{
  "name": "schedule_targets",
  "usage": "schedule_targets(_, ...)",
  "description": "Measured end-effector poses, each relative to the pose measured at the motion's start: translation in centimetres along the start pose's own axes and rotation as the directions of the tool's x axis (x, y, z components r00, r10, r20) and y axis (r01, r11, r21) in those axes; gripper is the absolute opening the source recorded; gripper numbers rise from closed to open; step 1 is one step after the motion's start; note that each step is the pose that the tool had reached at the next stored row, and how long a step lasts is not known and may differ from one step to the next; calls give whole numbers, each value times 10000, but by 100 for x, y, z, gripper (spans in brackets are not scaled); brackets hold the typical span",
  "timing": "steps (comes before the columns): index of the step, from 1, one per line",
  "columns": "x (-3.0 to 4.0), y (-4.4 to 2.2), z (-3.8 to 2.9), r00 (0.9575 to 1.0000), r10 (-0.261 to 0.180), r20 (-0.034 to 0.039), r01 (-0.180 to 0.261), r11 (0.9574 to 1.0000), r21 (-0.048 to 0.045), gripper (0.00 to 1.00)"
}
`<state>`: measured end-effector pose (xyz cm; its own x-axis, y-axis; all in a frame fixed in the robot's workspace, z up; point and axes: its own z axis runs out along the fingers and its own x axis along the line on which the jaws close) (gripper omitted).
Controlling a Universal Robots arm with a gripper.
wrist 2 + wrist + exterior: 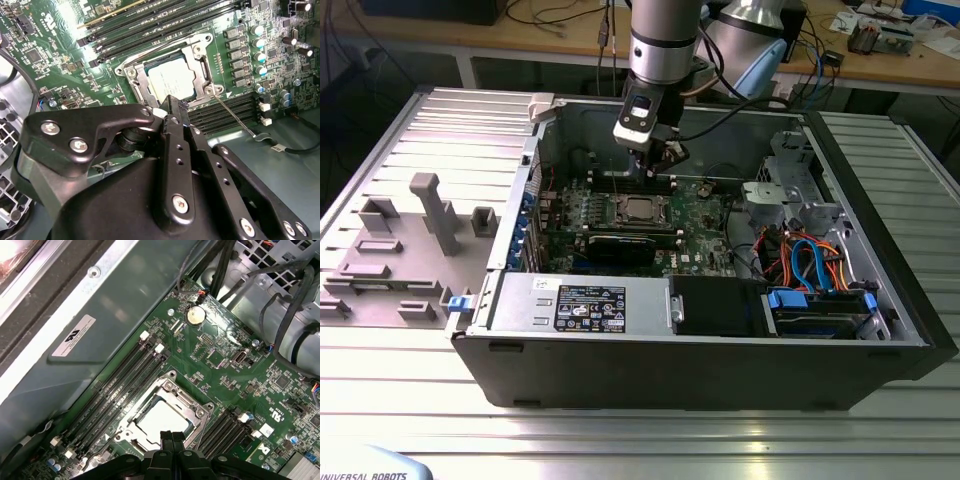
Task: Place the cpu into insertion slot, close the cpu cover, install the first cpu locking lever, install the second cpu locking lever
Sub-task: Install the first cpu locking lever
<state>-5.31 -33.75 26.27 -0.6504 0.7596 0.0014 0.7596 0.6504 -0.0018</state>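
Observation:
The cpu (170,80) lies flat in its socket on the green motherboard, silvery top showing through the window of the cpu cover (197,62). The cover lies down over it. The cpu (162,419) and the cover (192,409) also appear in the first wrist view, and the socket (638,208) in the exterior view. A thin metal locking lever (235,114) sticks out from one socket corner across the memory slots. My gripper (173,102) hangs just above the socket's edge, black fingers (166,436) pressed together with nothing between them. In the exterior view the gripper (668,160) is over the board's far side.
Rows of memory slots (120,385) flank the socket. A long black card (620,245) lies nearer the case front. Blue and orange cables (810,265) and a drive cage fill the exterior view's right. A grey fixture (430,215) stands outside the case on the exterior view's left.

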Motion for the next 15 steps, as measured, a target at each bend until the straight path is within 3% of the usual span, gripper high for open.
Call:
schedule_targets(10, -7, -6, 0, 9997, -252, 0, 252, 9997, 1, 11)
schedule_targets(15, -8, -7, 0, 9973, -728, 2, 728, 9973, 2, 11)
